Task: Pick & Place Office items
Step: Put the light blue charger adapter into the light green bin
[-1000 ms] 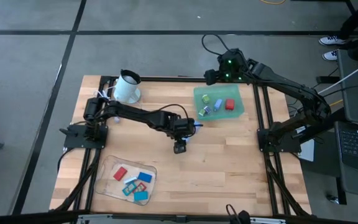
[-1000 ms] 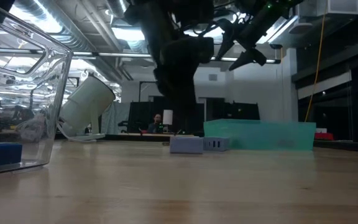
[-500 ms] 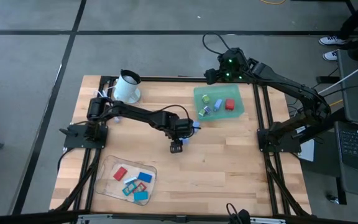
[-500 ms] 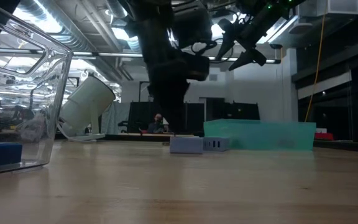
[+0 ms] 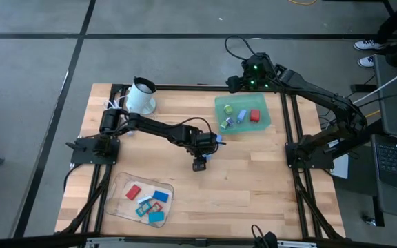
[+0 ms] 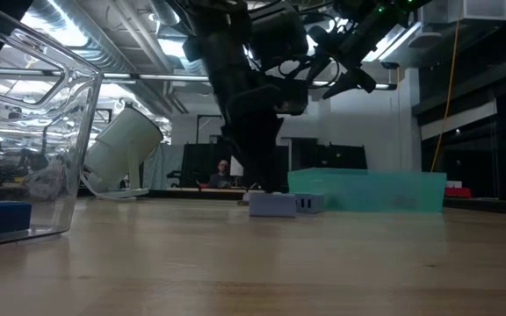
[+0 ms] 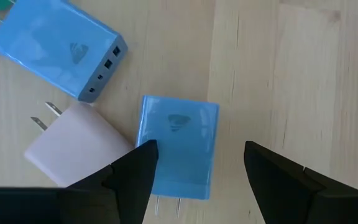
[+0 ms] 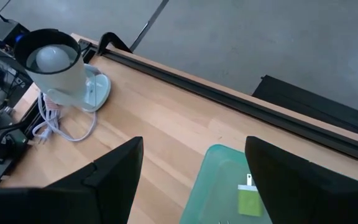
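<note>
Inspector A: Office items, small blocky plug-in chargers, lie in three places. Three sit loose mid-surface: a light blue flat charger (image 7: 178, 146), a larger light blue charger with side ports (image 7: 58, 45) and a pale pink charger with metal prongs (image 7: 78, 146), which touches the flat one's edge.

Inspector B: And the left hand (image 7: 197, 171)?

Inspector A: Hovering low over that flat charger, fingers (image 7: 134, 177) apart, one at its edge, the other over bare wood. Nothing gripped.

Inspector B: The rest?

Inspector A: Red, blue and teal pieces lie in a clear plastic tray (image 5: 119, 184) at the near-left of the wooden surface (image 5: 253, 179). A red, a green and bluish pieces lie in a translucent green tray (image 5: 267, 118) at the far right.

Inspector B: Right hand (image 8: 191, 180)?

Inspector A: Raised above the green tray's far edge, fingers spread, empty. A white lamp (image 5: 140, 96) sits on a pale base at the far left, a white coiled cord (image 8: 61, 127) beside it.
</note>
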`<action>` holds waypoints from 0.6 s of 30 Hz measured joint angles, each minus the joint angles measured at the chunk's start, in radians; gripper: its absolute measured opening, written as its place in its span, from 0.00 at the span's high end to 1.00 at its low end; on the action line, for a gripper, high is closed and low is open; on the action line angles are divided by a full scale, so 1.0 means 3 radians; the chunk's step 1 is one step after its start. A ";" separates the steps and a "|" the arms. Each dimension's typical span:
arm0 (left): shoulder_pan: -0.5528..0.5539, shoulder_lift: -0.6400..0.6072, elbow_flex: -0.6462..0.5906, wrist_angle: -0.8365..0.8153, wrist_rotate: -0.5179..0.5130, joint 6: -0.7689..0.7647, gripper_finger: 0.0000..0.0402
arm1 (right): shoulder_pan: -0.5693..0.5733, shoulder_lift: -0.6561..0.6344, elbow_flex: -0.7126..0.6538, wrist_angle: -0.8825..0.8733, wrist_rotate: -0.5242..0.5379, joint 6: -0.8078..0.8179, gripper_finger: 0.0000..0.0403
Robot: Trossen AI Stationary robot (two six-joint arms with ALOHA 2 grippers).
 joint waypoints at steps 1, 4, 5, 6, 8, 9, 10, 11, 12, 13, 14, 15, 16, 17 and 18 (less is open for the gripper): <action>0.0000 0.0012 -0.0001 0.0011 -0.0010 -0.0006 0.41 | 0.0000 0.0000 0.0000 0.0000 -0.0001 0.0006 0.29; 0.0000 0.0005 0.0012 -0.0002 0.0008 -0.0112 0.41 | -0.0001 0.0000 0.0000 -0.0001 -0.0010 0.0028 0.29; 0.0000 -0.0006 0.0032 -0.0011 0.0021 -0.0138 0.41 | 0.0000 0.0000 0.0000 -0.0001 -0.0011 0.0029 0.29; -0.0001 -0.0008 0.0070 -0.0071 0.0035 -0.0150 0.41 | 0.0000 0.0000 0.0000 -0.0001 -0.0011 0.0030 0.29; -0.0014 -0.0018 0.0159 -0.0238 0.0042 -0.0137 0.41 | 0.0000 0.0000 0.0000 -0.0001 -0.0011 0.0030 0.29; -0.0027 -0.0017 0.0226 -0.0282 0.0014 -0.0107 0.41 | -0.0001 0.0000 0.0000 0.0000 -0.0011 0.0031 0.29; -0.0040 -0.0015 0.0321 -0.0304 -0.0017 -0.0071 0.41 | -0.0001 0.0000 0.0000 -0.0001 -0.0011 0.0035 0.29; -0.0049 -0.0025 0.0406 -0.0334 -0.0057 -0.0027 0.41 | -0.0001 0.0000 0.0000 -0.0001 -0.0010 0.0038 0.29; -0.0053 -0.0044 0.0467 -0.0362 -0.0088 0.0017 0.41 | -0.0001 0.0000 0.0000 0.0004 -0.0010 0.0038 0.29; -0.0053 -0.0053 0.0495 -0.0375 -0.0124 0.0054 0.41 | -0.0001 0.0000 0.0000 0.0005 -0.0010 0.0038 0.29; -0.0052 -0.0051 0.0495 -0.0371 -0.0174 0.0068 0.41 | -0.0001 0.0000 0.0000 0.0004 -0.0010 0.0038 0.29; -0.0047 -0.0037 0.0485 -0.0381 -0.0214 0.0069 0.41 | -0.0001 0.0000 0.0000 0.0008 -0.0010 0.0038 0.29; -0.0042 -0.0026 0.0479 -0.0408 -0.0240 0.0069 0.41 | -0.0001 0.0000 0.0000 0.0006 -0.0011 0.0038 0.29; -0.0028 -0.0025 0.0477 -0.0426 -0.0245 0.0065 0.41 | -0.0001 0.0000 0.0000 0.0006 -0.0011 0.0038 0.29; -0.0015 -0.0028 0.0480 -0.0427 -0.0246 0.0057 0.41 | -0.0001 0.0000 0.0000 0.0008 -0.0011 0.0037 0.29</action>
